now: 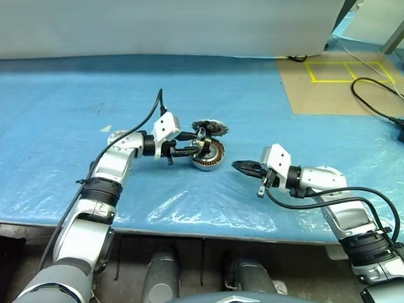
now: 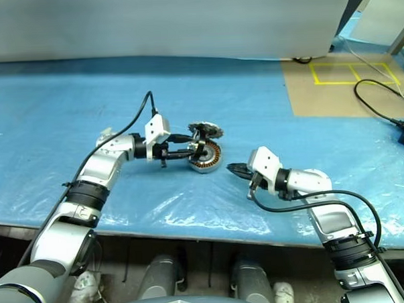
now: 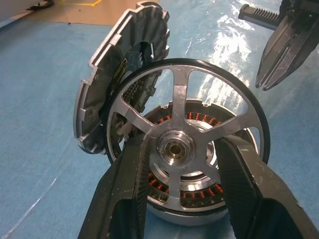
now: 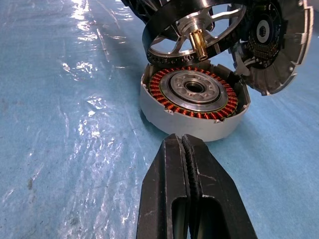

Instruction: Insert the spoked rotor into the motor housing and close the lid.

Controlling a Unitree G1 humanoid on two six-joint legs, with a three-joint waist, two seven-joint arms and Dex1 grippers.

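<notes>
My left gripper [image 1: 196, 146] is shut on the spoked rotor [image 3: 180, 94], a silver wheel with open spokes, a dark rim and a brass shaft [image 4: 200, 46] at its hub. The rotor hangs tilted just above the motor housing [image 4: 189, 127], a short grey ring with copper windings around a central hole, standing on the blue sheet. The lid [image 4: 281, 47], a jagged-edged grey disc, leans on edge against the housing's far side. My right gripper [image 1: 240, 166] is shut and empty, low over the sheet, a short way to the right of the housing and pointing at it.
Blue plastic sheeting [image 1: 66, 110] covers the table. At the back right lies a cardboard panel [image 1: 320, 92] with yellow tape, and a black cable [image 1: 378, 107] runs beside it. The table's front edge [image 1: 212, 231] runs just below both arms.
</notes>
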